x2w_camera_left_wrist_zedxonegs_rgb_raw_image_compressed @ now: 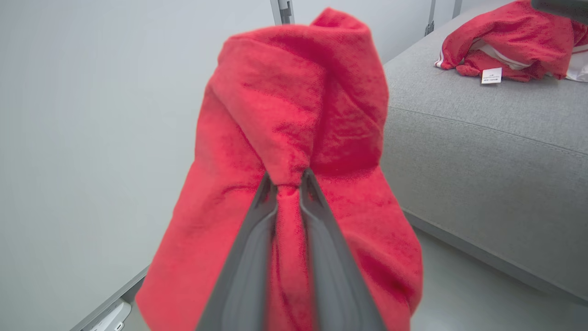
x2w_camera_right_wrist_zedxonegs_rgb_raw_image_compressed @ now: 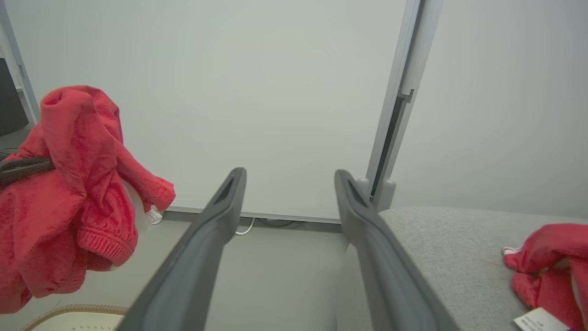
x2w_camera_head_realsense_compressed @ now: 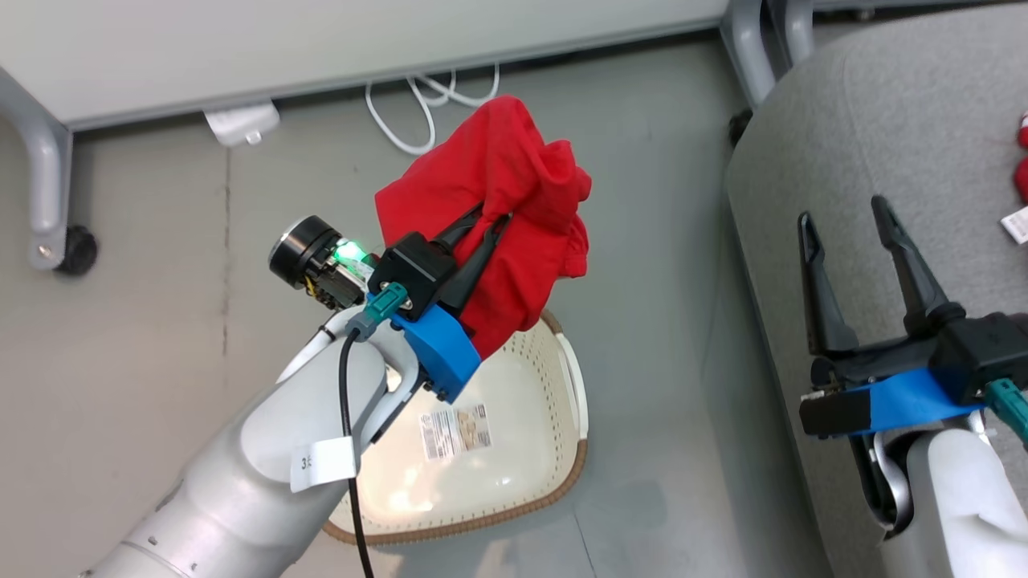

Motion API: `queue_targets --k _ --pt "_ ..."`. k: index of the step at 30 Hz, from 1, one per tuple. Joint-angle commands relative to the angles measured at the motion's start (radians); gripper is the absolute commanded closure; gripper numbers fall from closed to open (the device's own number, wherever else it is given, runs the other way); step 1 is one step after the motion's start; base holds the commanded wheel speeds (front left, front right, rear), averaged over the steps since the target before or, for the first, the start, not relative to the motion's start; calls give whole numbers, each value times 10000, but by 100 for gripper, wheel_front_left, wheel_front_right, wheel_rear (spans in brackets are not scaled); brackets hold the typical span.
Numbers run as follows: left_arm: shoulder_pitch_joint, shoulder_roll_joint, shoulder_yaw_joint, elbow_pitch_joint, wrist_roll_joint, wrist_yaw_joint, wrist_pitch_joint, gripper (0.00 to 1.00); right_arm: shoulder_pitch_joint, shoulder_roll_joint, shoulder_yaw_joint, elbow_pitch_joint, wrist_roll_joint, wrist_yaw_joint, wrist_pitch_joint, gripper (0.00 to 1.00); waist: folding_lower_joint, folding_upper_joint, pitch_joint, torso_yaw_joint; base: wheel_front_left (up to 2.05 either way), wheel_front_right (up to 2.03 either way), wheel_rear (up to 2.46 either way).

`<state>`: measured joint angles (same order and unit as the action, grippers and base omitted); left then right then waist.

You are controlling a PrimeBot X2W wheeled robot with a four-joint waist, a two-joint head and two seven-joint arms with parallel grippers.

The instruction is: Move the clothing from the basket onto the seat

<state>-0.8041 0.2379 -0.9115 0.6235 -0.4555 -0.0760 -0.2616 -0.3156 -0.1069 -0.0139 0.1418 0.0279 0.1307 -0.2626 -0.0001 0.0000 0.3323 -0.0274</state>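
Head view: our left gripper (x2w_camera_head_realsense_compressed: 494, 218) sits at the centre of the frame, clenched on a fold of the plain garment (x2w_camera_head_realsense_compressed: 514, 160), with its fingers pointing to the upper right. The garment hangs bunched over the fingertips. Its long axis runs roughly from top to bottom of the frame, the rounded end at upper centre and the lower end covering the top rim of the basket (x2w_camera_head_realsense_compressed: 572, 482). The basket lies at lower centre, partly under our left forearm, with a sticker (x2w_camera_head_realsense_compressed: 455, 431) showing on its base.

The seat (x2w_camera_head_realsense_compressed: 883, 120) takes up the right side of the frame. Our right gripper (x2w_camera_head_realsense_compressed: 843, 213) is at lower right over the seat's edge, jaws spread wide and grasping nothing, fingers pointing up the frame. The striped garment (x2w_camera_head_realsense_compressed: 1021, 172) and its tag (x2w_camera_head_realsense_compressed: 1017, 225) show at the right edge, lying on the seat.

In the left wrist view, the plain garment drapes down both sides of the two fingers (x2w_camera_left_wrist_zedxonegs_rgb_raw_image_compressed: 257, 239), which pinch a narrow pleat between their tips. Its peak points to the top of the frame. The striped garment lies crumpled at upper right.

In the right wrist view, the plain garment hangs at the left edge, with a ribbed cuff (x2w_camera_right_wrist_zedxonegs_rgb_raw_image_compressed: 108, 239) pointing down.
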Motion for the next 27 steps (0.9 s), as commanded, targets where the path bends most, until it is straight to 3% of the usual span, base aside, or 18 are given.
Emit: queue_targets --k 1,14,27 --pt "121 -49 94 -82 75 -1 -50 100 178 -32 15 28 12 1 -34 0 1 0 -485 77 0 0 0" --pt "770 -565 1062 -866 527 -200 -49 100 1329 11 158 367 163 1 -34 0 1 0 -2189 152 0 0 0" --pt "1024 -707 1307 -942 793 -344 -50 100 1618 -14 433 330 307 1 -34 0 1 0 -2579 275 0 0 0"
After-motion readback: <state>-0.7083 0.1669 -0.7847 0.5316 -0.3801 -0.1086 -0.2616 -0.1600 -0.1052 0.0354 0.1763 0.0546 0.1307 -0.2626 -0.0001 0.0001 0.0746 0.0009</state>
